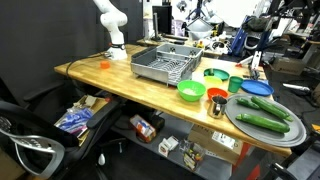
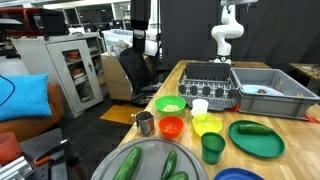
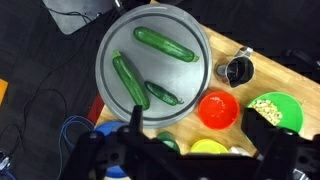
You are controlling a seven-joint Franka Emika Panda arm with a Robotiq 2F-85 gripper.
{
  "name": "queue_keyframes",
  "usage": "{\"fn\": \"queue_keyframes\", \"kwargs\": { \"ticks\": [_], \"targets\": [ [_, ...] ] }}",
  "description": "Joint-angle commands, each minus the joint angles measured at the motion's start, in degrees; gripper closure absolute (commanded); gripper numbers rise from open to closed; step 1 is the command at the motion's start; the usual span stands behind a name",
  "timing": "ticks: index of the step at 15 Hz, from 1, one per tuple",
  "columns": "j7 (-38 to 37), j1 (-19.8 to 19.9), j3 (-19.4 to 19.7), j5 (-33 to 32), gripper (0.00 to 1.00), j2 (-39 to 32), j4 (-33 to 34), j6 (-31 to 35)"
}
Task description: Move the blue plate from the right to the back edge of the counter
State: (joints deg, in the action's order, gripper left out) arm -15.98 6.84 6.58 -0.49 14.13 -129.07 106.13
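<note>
A grey round tray [image 3: 188, 80] carried 3 green cucumbers [image 3: 165, 46]. Beside it stood a metal cup [image 3: 238, 70], a red bowl [image 3: 218, 108] and a green bowl [image 3: 280, 110] with pale contents. In an exterior view, a grey dish rack [image 1: 165, 66] stood farther back.

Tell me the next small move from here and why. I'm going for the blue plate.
Probably slide the gripper sideways until the blue plate sits between its fingers, and only then descend. In the wrist view the gripper is open with the red bowl showing between its fingers. Only a sliver of the plate shows, low on the picture's left, outside the fingers and beside the grey tray.
</note>
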Motion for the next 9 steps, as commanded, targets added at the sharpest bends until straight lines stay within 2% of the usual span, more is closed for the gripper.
{"fn": "queue_keyframes", "kwargs": {
  "ticks": [1,4,7,9],
  "targets": [
    [-5.7,2.0,0.9,3.1,0.0,-5.8,3.0,0.2],
    [-10.5,2.9,2.3,6.1,0.0,-11.8,5.0,3.9],
    [-14.5,3.2,3.4,8.1,0.0,-18.0,7.2,11.6],
    [-20.2,3.2,4.4,7.5,0.0,-22.5,9.2,15.5]
  ]
}}
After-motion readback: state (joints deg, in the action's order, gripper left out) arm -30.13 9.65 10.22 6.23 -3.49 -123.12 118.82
